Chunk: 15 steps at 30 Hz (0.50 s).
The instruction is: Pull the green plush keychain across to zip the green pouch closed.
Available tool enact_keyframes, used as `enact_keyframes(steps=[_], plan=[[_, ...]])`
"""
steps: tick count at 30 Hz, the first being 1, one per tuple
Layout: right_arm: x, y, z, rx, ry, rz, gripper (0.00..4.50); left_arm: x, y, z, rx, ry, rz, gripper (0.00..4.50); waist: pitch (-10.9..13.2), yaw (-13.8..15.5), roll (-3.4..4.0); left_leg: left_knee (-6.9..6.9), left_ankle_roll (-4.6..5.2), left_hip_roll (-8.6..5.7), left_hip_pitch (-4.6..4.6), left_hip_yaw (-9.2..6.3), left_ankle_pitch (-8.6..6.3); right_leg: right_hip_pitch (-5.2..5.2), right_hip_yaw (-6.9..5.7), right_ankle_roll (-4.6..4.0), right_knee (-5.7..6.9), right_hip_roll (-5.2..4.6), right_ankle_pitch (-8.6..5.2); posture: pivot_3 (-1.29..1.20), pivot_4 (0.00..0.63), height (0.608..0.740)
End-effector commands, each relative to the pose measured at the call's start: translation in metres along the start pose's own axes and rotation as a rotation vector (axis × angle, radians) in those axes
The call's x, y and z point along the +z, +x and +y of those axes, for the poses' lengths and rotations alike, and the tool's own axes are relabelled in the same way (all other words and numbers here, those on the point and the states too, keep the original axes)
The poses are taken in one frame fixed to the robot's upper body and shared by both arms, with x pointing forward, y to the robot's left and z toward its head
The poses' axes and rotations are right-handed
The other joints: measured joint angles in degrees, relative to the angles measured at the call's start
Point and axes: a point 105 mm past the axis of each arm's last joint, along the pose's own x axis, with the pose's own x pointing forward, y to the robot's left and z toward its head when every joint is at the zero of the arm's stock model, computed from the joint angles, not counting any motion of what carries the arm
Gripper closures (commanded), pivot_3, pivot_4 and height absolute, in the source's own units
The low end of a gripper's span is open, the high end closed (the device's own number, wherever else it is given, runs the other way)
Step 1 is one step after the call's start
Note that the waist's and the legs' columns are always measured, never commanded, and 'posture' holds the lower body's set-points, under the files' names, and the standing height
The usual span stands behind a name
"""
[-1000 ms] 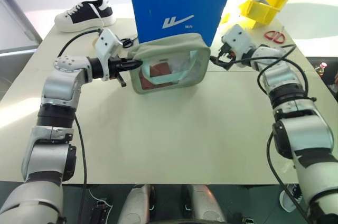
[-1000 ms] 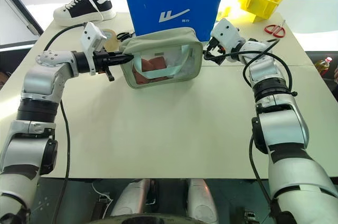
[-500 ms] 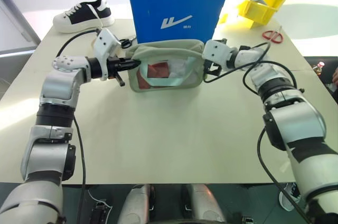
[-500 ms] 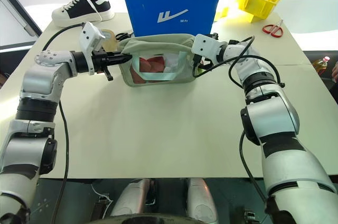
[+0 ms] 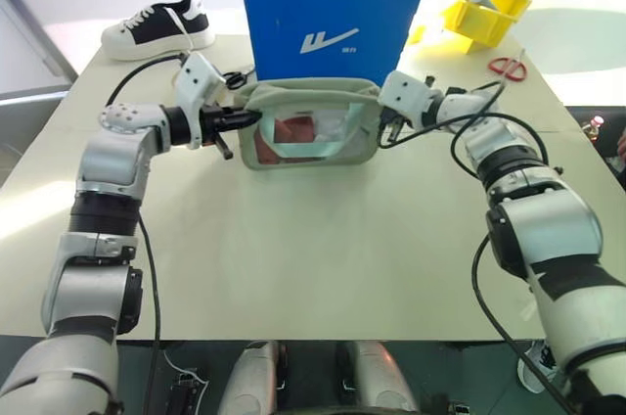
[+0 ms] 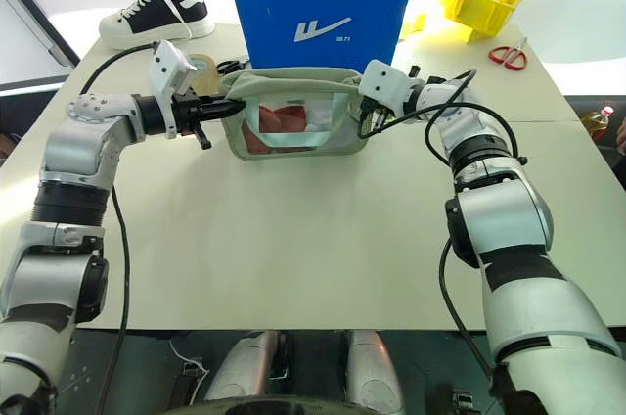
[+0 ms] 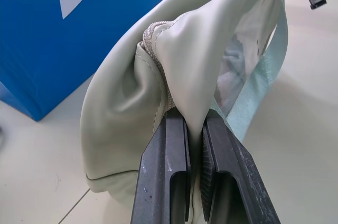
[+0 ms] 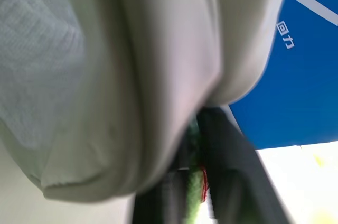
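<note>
**Both grippers clamped at the pouch ends**

The pouch sits upper centre of the head view, right in front of the blue box. Left gripper is pinched tight on a fold of fabric at the pouch's left end. Right gripper is at the right end, fingers closed on the keychain, a green fuzzy bit with a red spot squeezed between them. Shoe upper left, yellow bin and scissors upper right.
</note>
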Motion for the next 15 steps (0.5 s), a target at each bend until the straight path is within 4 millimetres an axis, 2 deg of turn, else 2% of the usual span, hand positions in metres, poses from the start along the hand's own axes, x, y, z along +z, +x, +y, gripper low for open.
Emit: enact_keyframes(steps=[1,5,9,11,15], plan=[[0.005,-0.009,-0.013,-0.055,-0.014,-0.039,4.47,0.017,0.001,0.000,-0.011,0.047,-0.040,4.50,0.00,0.12,0.00,0.01,0.00,0.00,0.00,0.00,0.00,0.01,0.00,0.00,0.00,0.00,0.00,0.00,0.150,0.740],[-0.012,-0.025,-0.031,-0.158,0.023,0.001,4.47,0.016,0.001,0.000,-0.011,0.045,-0.039,4.50,0.00,0.42,0.00,0.03,0.00,0.00,-0.02,-0.01,0.00,0.02,0.00,0.03,-0.01,-0.01,0.01,0.00,0.150,0.740],[-0.028,-0.044,-0.038,-0.189,0.034,0.034,4.47,0.014,-0.001,0.000,-0.011,0.043,-0.035,4.50,0.00,0.31,0.00,0.04,0.02,-0.01,-0.03,0.00,-0.01,0.03,0.00,0.03,-0.04,-0.02,0.02,0.00,0.150,0.740],[-0.033,-0.048,-0.035,-0.177,0.050,0.030,4.47,0.013,-0.002,0.000,-0.011,0.042,-0.033,4.50,0.00,0.25,0.00,0.04,0.02,-0.01,-0.02,-0.01,-0.01,0.04,0.00,0.03,-0.04,-0.02,0.02,0.00,0.150,0.740],[-0.041,-0.048,-0.008,-0.095,0.066,0.014,4.47,0.012,-0.001,-0.001,-0.016,0.042,-0.031,4.50,0.00,0.30,0.00,0.08,0.04,-0.01,-0.02,-0.01,-0.02,0.05,0.00,0.04,-0.03,-0.01,0.02,0.00,0.150,0.740]])
